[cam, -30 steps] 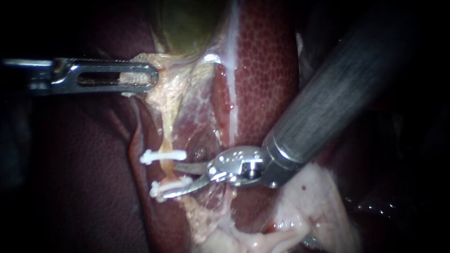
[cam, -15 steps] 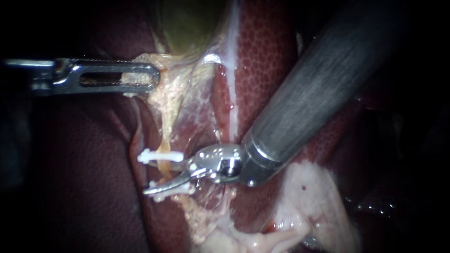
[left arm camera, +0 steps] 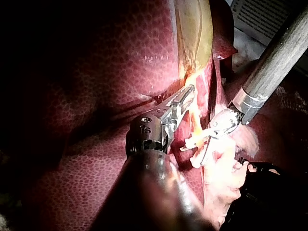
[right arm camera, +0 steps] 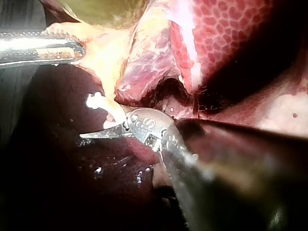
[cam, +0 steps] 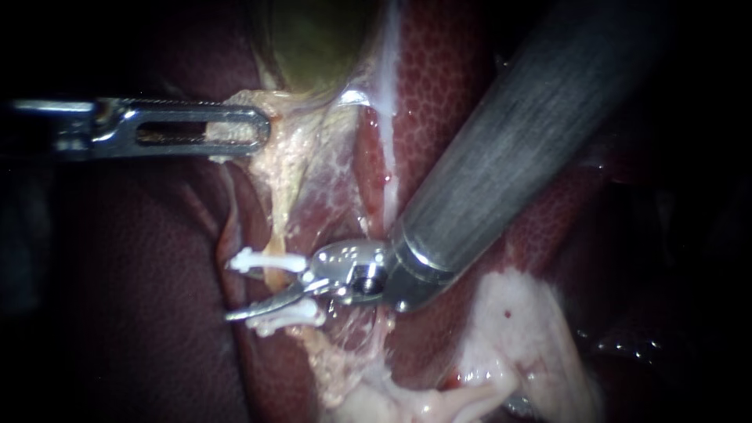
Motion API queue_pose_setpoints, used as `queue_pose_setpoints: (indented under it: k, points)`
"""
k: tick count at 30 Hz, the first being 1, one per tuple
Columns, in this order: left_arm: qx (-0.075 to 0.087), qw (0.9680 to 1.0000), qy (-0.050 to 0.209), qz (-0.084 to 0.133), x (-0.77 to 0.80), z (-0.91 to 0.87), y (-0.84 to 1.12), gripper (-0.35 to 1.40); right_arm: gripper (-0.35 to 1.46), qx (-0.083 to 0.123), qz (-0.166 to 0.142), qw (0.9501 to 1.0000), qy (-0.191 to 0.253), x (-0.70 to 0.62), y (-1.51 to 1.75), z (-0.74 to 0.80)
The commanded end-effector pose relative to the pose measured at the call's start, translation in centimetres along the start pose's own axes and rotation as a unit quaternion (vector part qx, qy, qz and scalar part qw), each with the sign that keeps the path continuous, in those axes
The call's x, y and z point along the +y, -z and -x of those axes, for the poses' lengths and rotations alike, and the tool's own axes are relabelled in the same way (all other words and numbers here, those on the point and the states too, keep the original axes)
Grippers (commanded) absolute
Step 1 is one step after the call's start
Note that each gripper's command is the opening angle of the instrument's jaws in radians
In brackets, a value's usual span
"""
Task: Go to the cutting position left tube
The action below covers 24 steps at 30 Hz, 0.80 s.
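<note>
Left instrument [cam: 254,129]: the shaft is cut off at the left edge of the endoscope view, and its jaws cover part of the fatty tissue [cam: 290,153] they grip.
Right instrument [cam: 274,298]: the shaft runs out at the upper right and is blurred in its own wrist view.
Tube [cam: 276,276]: partly covered by the right instrument near the lower clip [cam: 301,316].
Gallbladder [cam: 313,39]: cut off at the far edge.
Liver [cam: 141,298]: the left part is lost in darkness.

slot: tight, upper clip [cam: 270,260] and lower clip [cam: 311,316] hemmed the tube [cam: 276,279]
left of clips: bare liver [cam: 141,313] lay open
</note>
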Motion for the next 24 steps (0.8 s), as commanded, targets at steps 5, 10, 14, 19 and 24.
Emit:
queue_pose_setpoints:
  k: [5, 10, 14, 19, 24]
  points:
    - [0.000, 1.0000, 0.000, 0.000, 0.00, 0.00, 0.00, -0.35, 1.25, 0.001, -0.001, 1.0000, -0.002, 0.00, -0.01, -0.01]
    - [0.000, 1.0000, 0.000, 0.000, 0.00, 0.00, -0.01, -0.35, 1.25, 0.001, -0.001, 1.0000, -0.002, 0.01, -0.02, -0.01]
    - [0.000, 1.0000, 0.000, 0.000, 0.00, 0.00, -0.01, -0.35, 1.25, 0.001, -0.001, 1.0000, -0.002, 0.01, -0.02, 0.00]
    - [0.000, 1.0000, 0.000, 0.000, 0.00, 0.00, -0.01, -0.35, 1.25, 0.001, -0.001, 1.0000, -0.002, 0.02, -0.02, 0.02]
    - [0.000, 1.0000, 0.000, 0.000, 0.00, 0.00, -0.01, -0.35, 1.25, 0.001, -0.001, 1.0000, -0.001, 0.02, -0.01, 0.03]
